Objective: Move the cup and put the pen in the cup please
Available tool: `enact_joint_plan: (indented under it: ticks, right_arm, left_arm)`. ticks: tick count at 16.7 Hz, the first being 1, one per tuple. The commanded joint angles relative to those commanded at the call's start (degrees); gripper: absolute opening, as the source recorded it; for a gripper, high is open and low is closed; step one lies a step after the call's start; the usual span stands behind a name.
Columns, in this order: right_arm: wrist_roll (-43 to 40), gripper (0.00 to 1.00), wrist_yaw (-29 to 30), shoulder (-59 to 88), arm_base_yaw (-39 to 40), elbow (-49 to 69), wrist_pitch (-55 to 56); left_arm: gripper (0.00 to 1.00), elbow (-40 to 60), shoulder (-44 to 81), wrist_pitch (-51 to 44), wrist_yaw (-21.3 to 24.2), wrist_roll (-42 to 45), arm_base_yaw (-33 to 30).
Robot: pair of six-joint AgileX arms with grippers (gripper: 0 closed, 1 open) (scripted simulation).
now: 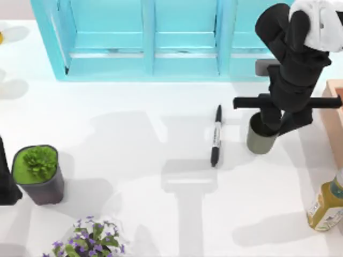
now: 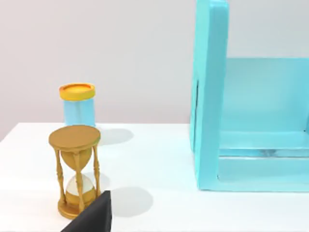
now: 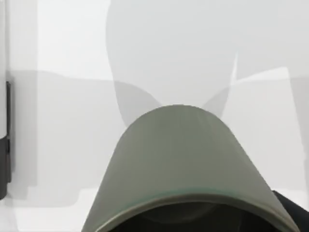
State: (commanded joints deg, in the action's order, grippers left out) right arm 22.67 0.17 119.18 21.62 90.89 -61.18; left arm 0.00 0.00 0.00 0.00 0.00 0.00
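The olive-grey cup [image 1: 261,141] stands right of the table's middle. My right gripper [image 1: 272,124] reaches down onto its rim from the back right and is shut on the cup. In the right wrist view the cup's wall [image 3: 178,154] is very close, with a dark finger [image 3: 289,212] beside its rim. The black pen [image 1: 216,136] with a pale label band lies flat just left of the cup, pointing front to back, and its edge appears as the pen [image 3: 7,140] in the right wrist view. My left arm [image 1: 6,179] is parked at the table's left edge.
A turquoise shelf unit [image 1: 144,37] spans the back. A dark pot with a green plant [image 1: 37,174] and purple flowers [image 1: 88,241] sit front left. A yellow bottle [image 1: 326,206] and a wooden box [image 1: 335,101] are at the right. An hourglass [image 2: 75,169] and a yellow-lidded jar [image 2: 77,104] stand near the shelf.
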Motion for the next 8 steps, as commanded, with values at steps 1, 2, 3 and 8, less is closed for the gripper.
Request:
enact_joint_plan:
  ticks: [1,2,3,8]
  right_arm:
    - [0.0,0.00,0.0,0.1,0.1,-0.4,0.4]
    - [0.0,0.00,0.0,0.1,0.1,-0.4,0.4]
    - [0.0,0.00,0.0,0.1,0.1,-0.4,0.4]
    - [0.0,0.30,0.0,0.1,0.1,-0.4,0.4]
  left_arm:
    - [1.00,0.0,0.0,0.0,0.0,0.0,0.0]
    - [1.00,0.0,0.0,0.0,0.0,0.0,0.0]
    - [1.00,0.0,0.0,0.0,0.0,0.0,0.0]
    - [1.00,0.0,0.0,0.0,0.0,0.0,0.0]
